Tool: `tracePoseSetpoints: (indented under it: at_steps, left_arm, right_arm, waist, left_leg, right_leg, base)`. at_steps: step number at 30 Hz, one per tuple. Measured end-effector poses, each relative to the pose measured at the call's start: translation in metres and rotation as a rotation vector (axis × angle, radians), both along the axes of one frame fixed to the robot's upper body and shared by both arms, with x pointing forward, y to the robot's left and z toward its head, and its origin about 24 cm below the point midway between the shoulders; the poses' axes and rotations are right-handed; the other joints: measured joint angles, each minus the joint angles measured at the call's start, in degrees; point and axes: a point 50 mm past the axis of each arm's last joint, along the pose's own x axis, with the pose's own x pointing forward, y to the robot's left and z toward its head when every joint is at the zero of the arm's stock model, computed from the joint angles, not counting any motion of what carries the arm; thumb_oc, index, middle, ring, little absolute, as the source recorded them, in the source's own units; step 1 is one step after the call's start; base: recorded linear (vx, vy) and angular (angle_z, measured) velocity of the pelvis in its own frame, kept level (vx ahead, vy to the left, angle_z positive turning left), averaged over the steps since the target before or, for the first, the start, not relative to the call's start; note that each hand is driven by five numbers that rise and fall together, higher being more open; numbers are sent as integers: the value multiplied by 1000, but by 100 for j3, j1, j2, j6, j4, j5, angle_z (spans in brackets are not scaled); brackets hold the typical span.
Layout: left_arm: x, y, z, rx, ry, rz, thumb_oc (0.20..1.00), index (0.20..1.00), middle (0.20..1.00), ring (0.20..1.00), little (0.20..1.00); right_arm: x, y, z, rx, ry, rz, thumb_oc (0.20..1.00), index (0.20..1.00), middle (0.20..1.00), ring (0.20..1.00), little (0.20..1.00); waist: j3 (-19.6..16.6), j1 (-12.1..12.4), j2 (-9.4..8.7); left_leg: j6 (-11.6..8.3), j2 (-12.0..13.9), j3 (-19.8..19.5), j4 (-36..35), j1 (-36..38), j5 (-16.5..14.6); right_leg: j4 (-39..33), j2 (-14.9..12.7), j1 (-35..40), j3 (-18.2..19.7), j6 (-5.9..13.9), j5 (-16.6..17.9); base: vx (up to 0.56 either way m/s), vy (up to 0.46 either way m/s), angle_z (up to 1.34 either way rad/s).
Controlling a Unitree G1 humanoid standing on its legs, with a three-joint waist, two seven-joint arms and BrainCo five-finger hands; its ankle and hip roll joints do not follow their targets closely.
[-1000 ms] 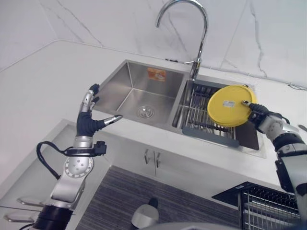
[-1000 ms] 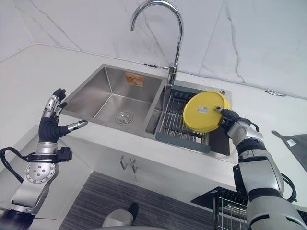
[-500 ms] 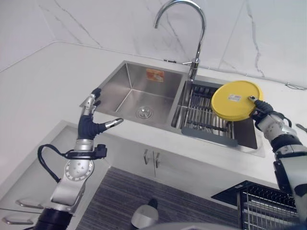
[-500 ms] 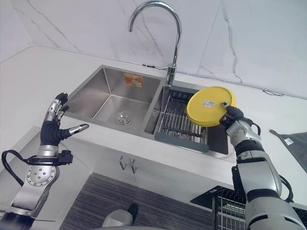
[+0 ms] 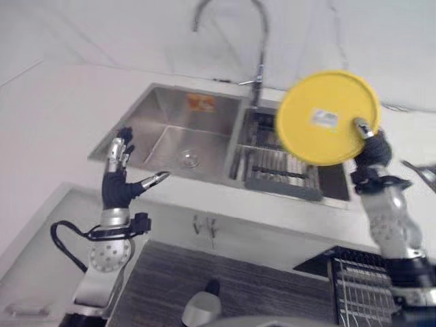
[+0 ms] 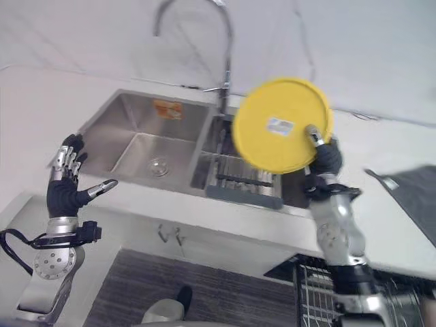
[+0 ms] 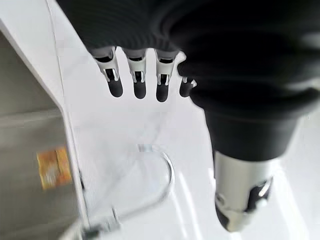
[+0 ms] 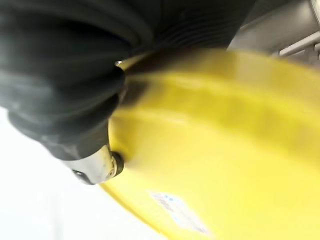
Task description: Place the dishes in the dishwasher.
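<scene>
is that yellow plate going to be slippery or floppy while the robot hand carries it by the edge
The yellow plate probably stays stiff: it holds a flat round shape though the right robot hand pinches only its rim. It looks smooth, so it may be slippery and could pivot or slide in that edge pinch. It seems fairly light, held up over the sink from one side.

A double sink (image 5: 174,136) is set into the worktop (image 5: 61,116), with the tap (image 5: 257,65) standing behind the divide between its basins. A drying rack (image 5: 283,174) lies in the right basin. The plate (image 5: 327,117) is held up above that rack, gripped at its right edge by the right hand (image 5: 371,151). The left hand (image 5: 119,180) hovers before the sink's left corner. A wire basket (image 5: 371,289) sits low at the right, before the worktop.
</scene>
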Motion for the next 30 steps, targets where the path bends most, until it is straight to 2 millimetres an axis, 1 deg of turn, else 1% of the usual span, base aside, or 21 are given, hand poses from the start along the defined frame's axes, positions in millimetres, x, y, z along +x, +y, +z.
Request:
tracePoseSetpoints:
  at_steps: [1, 2, 3, 4, 5, 7, 9, 11, 13, 14, 15, 16, 17, 18, 19, 21, 22, 26, 28, 29, 30]
  left_arm:
    - [-1, 1, -1, -3, 1, 6, 1000, 1000, 1000, 1000, 1000]
    - [-2, 0, -1, -9, 0, 16, 1000, 1000, 1000, 1000, 1000]
    - [-5, 1, -2, -21, -5, 33, 1000, 1000, 1000, 1000, 1000]
    - [-8, 5, -4, -32, -2, 60, 1000, 1000, 1000, 1000, 1000]
    - [-9, 8, -5, -43, -2, 86, 1000, 1000, 1000, 1000, 1000]
    - [-8, 6, -3, -28, -14, 85, 1000, 1000, 1000, 1000, 1000]
    - [-10, 6, -4, -34, -18, 90, 1000, 1000, 1000, 1000, 1000]
    - [-10, 4, -5, -54, -22, 92, 1000, 1000, 1000, 1000, 1000]
    - [-12, 3, -7, -73, -28, 101, 1000, 1000, 1000, 1000, 1000]
    - [-14, 3, -11, -90, -16, 110, 1000, 1000, 1000, 1000, 1000]
    - [-12, 1, -9, -88, -28, 106, 1000, 1000, 1000, 1000, 1000]
    - [-8, -1, -2, -85, -71, 102, 1000, 1000, 1000, 1000, 1000]
    - [-4, -3, 2, -72, -98, 104, 1000, 1000, 1000, 1000, 1000]
    - [0, -6, 8, -69, -127, 95, 1000, 1000, 1000, 1000, 1000]
    - [2, -6, 13, -64, -151, 98, 1000, 1000, 1000, 1000, 1000]
    - [2, -5, 17, -19, -167, 103, 1000, 1000, 1000, 1000, 1000]
    - [2, -5, 18, -11, -168, 102, 1000, 1000, 1000, 1000, 1000]
    - [4, -1, 22, 31, -161, 104, 1000, 1000, 1000, 1000, 1000]
    - [1, 1, 18, 32, -145, 112, 1000, 1000, 1000, 1000, 1000]
    - [1, 1, 17, 30, -142, 115, 1000, 1000, 1000, 1000, 1000]
    - [0, 2, 18, 30, -146, 123, 1000, 1000, 1000, 1000, 1000]
  right_arm:
    - [-7, 0, -5, 12, 9, -4, 200, 200, 200, 200, 200]
    - [-17, -5, -13, 13, 21, -28, 200, 200, 200, 200, 200]
    - [-29, -11, -21, 25, 38, -63, 200, 200, 200, 200, 200]
    - [-36, -16, -28, 20, 63, -86, 200, 200, 200, 200, 200]
    - [-37, -21, -33, 5, 91, -102, 200, 200, 200, 200, 200]
    - [-39, -30, -31, -10, 84, -135, 200, 200, 200, 200, 200]
    - [-44, -43, -25, -45, 64, -166, 200, 200, 200, 200, 200]
    - [-46, -50, -24, -47, 61, -195, 200, 200, 200, 200, 200]
    - [-47, -50, -23, -48, 49, -185, 200, 200, 200, 200, 200]
    - [-45, -46, -21, -50, 41, -162, 200, 200, 200, 200, 200]
    - [-44, -46, -20, -46, 28, -163, 200, 200, 200, 200, 200]
    - [-44, -43, -22, -29, 30, -169, 200, 200, 200, 200, 200]
    - [-44, -40, -23, -19, 31, -160, 200, 200, 200, 200, 200]
    - [-44, -40, -23, -26, 32, -160, 200, 200, 200, 200, 200]
    - [-46, -40, -25, -32, 40, -164, 200, 200, 200, 200, 200]
    - [-55, -45, -30, -35, 57, -190, 200, 200, 200, 200, 200]
    - [-57, -46, -31, -34, 59, -196, 200, 200, 200, 200, 200]
    - [-58, -47, -29, -31, 46, -208, 200, 200, 200, 200, 200]
    - [-58, -47, -29, -32, 42, -207, 200, 200, 200, 200, 200]
    - [-58, -47, -28, -32, 40, -207, 200, 200, 200, 200, 200]
    - [-56, -46, -26, -35, 31, -204, 200, 200, 200, 200, 200]
  waist:
    - [1, -55, 14]
    - [4, -168, 37]
    - [-3, -218, 67]
    - [5, -329, 97]
    - [7, -465, 154]
    - [-13, -634, 246]
    - [-15, -652, 368]
    - [-17, -710, 385]
    - [29, -684, 290]
    - [20, -595, 304]
    - [28, -711, 368]
    - [60, -882, 370]
    - [62, -875, 327]
    - [85, -946, 243]
    - [95, -934, 161]
    - [112, -994, -58]
    - [118, -1029, -146]
    - [179, -1064, -424]
    - [203, -1032, -488]
    - [239, -1018, -546]
    - [288, -971, -617]
  left_leg:
    - [-16, 46, 81, -1, 4, -14]
    - [-51, 102, 193, 1, 2, -41]
    - [-58, 126, 220, -8, -31, -39]
    - [-58, 145, 265, -14, -38, -38]
    - [-61, 183, 359, -29, -30, -40]
    - [-80, 240, 411, -34, -38, -29]
    - [-112, 294, 536, 2, -36, -4]
    - [-138, 324, 536, 8, -28, 15]
    - [-132, 246, 445, 193, -65, -50]
    - [-89, 121, 237, 235, 57, -194]
    - [-124, 132, 237, 210, 124, -360]
    - [-78, 53, 367, 89, 306, -402]
    - [-40, -14, 429, 30, 379, -409]
    - [-3, -75, 506, 32, 401, -430]
    - [45, -131, 561, 29, 417, -456]
    - [95, -217, 599, 30, 446, -483]
    - [113, -240, 619, 32, 448, -495]
    - [134, -249, 726, 33, 465, -510]
    - [140, -217, 868, 32, 453, -524]
    - [138, -192, 995, 34, 454, -525]
    - [127, -145, 1154, 34, 454, -534]
  right_leg:
    - [-1, 32, -61, 112, 2, 3]
    - [-1, 69, -135, 244, -3, 15]
    - [-2, 69, -169, 276, -15, 7]
    - [-2, 83, -204, 333, -9, 14]
    - [-1, 122, -227, 421, -1, 49]
    - [-1, 147, -257, 445, -11, 55]
    - [0, 204, -334, 568, -42, 77]
    - [-1, 231, -358, 590, -54, 84]
    - [-6, 155, -508, 876, -53, 81]
    - [3, 83, -556, 1191, -10, 150]
    - [5, 87, -515, 1246, 33, 182]
    - [4, 25, -494, 1363, 87, 236]
    - [5, -34, -480, 1475, 120, 259]
    - [5, -96, -518, 1556, 156, 290]
    - [6, -150, -501, 1629, 187, 309]
    - [7, -240, -495, 1658, 201, 319]
    - [8, -255, -513, 1672, 210, 332]
    - [95, -257, -652, 1784, 223, 349]
    - [131, -222, -756, 1849, 220, 394]
    - [122, -177, -831, 1849, 222, 490]
    - [114, -109, -943, 1761, 207, 644]
  base:
    - [-122, -79, -44]
    - [-151, -63, -48]
    - [-89, -39, -37]
    - [-96, -37, -33]
    - [-109, -31, -30]
    - [-128, -24, -19]
    - [-97, 3, -23]
    - [-95, 72, -15]
    - [-40, 147, -68]
    - [-5, 211, -108]
    - [-10, 227, -97]
    - [5, 261, -58]
    - [14, 230, -46]
    - [25, 234, -43]
    - [12, 178, -28]
    - [-7, 176, -11]
    - [-7, 148, -11]
    - [-3, 93, -15]
    - [-57, -10, -38]
    - [-105, -63, -68]
    - [-161, -86, -162]
